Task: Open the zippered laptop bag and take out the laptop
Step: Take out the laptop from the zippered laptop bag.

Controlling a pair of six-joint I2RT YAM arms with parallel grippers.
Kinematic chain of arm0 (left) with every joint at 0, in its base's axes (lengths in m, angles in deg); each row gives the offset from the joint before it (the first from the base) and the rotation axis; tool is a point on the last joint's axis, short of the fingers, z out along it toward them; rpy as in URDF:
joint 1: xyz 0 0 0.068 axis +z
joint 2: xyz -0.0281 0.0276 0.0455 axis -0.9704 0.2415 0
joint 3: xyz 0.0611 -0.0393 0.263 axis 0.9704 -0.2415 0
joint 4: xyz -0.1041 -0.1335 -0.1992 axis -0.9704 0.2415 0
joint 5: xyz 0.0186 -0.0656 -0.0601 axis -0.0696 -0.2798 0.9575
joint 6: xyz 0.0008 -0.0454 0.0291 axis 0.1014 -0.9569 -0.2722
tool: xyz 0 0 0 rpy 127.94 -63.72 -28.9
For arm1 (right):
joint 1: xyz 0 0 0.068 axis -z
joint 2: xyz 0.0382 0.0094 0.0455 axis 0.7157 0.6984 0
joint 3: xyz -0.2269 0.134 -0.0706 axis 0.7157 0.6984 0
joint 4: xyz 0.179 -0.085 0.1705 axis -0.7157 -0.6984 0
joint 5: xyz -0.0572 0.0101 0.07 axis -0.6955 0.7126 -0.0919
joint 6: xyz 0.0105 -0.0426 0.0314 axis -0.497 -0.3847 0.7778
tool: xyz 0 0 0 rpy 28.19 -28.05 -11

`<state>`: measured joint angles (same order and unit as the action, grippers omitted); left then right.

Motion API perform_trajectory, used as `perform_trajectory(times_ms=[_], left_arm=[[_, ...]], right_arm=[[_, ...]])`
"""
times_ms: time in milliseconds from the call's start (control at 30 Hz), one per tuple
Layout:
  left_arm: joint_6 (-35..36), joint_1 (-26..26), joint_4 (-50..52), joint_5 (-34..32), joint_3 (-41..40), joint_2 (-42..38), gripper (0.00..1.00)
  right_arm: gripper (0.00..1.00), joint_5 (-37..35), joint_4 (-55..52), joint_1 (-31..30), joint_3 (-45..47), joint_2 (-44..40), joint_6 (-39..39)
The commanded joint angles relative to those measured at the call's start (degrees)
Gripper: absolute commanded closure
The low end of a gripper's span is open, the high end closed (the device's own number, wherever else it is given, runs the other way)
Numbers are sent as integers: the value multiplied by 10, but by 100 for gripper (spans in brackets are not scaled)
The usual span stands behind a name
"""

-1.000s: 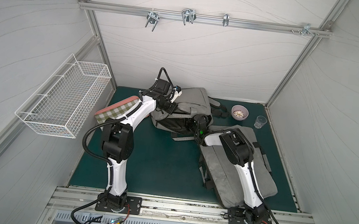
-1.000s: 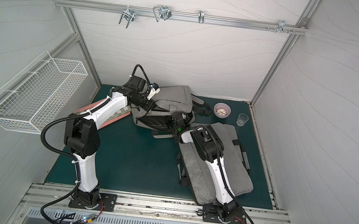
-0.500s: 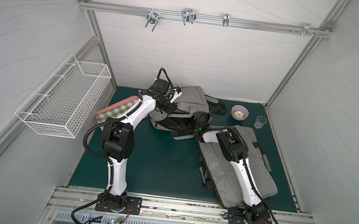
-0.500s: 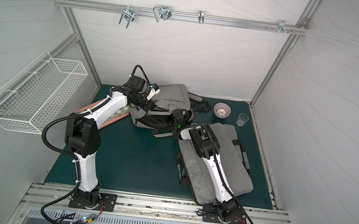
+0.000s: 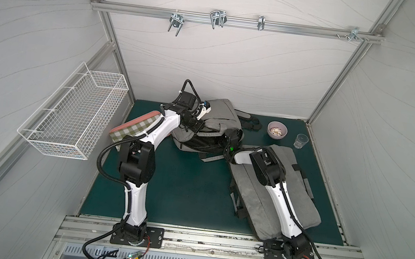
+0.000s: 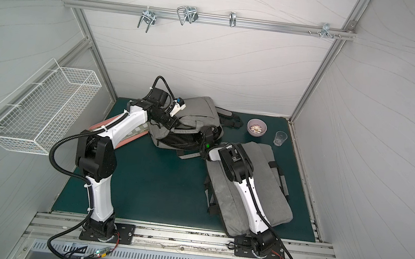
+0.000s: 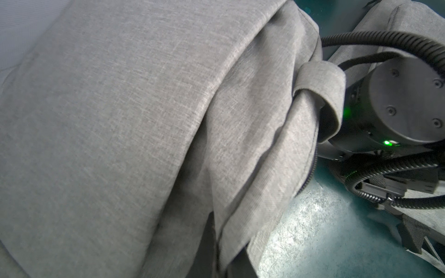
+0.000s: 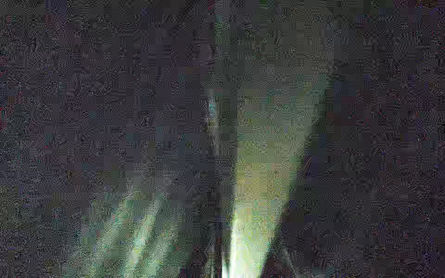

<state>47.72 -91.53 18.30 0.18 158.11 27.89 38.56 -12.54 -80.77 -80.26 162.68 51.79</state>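
Note:
The grey zippered laptop bag (image 5: pixel 220 111) lies at the back of the green mat in both top views (image 6: pixel 199 109), its dark mouth (image 5: pixel 203 142) gaping toward the front. My left gripper (image 5: pixel 198 127) is shut on the bag's upper flap and holds it raised. Grey bag fabric (image 7: pixel 144 120) fills the left wrist view, and the jaws are buried in a fold of it. My right arm's wrist (image 5: pixel 231 141) reaches into the mouth, with its gripper hidden inside. The right wrist view is dark and noisy. The laptop is hidden.
A second, flat grey bag (image 5: pixel 252 194) lies under my right arm. A pink bowl (image 5: pixel 277 130) and a clear glass (image 5: pixel 301 141) stand at the back right. A checked cushion (image 5: pixel 135 130) lies under my left arm, and a wire basket (image 5: pixel 73 116) hangs on the left wall.
My right wrist has pushed farther back into the bag's mouth. The left arm keeps the flap raised in about the same place.

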Motion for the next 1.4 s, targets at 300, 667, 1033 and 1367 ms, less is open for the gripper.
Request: perform_trajectory(times_ms=[300, 667, 1033, 1367], left_arm=[[-37, -2, -53, 5, 38, 13, 100], [-46, -2, -74, -26, 39, 28, 100], [-40, -2, -86, -37, 39, 37, 100], [-33, -2, -88, -42, 38, 45, 100]], right_arm=[[100, 84, 73, 14, 69, -64, -57], [100, 73, 53, -13, 235, -197, -75], [100, 66, 43, -22, 335, -305, -81], [100, 109, 49, -5, 440, -421, -103]])
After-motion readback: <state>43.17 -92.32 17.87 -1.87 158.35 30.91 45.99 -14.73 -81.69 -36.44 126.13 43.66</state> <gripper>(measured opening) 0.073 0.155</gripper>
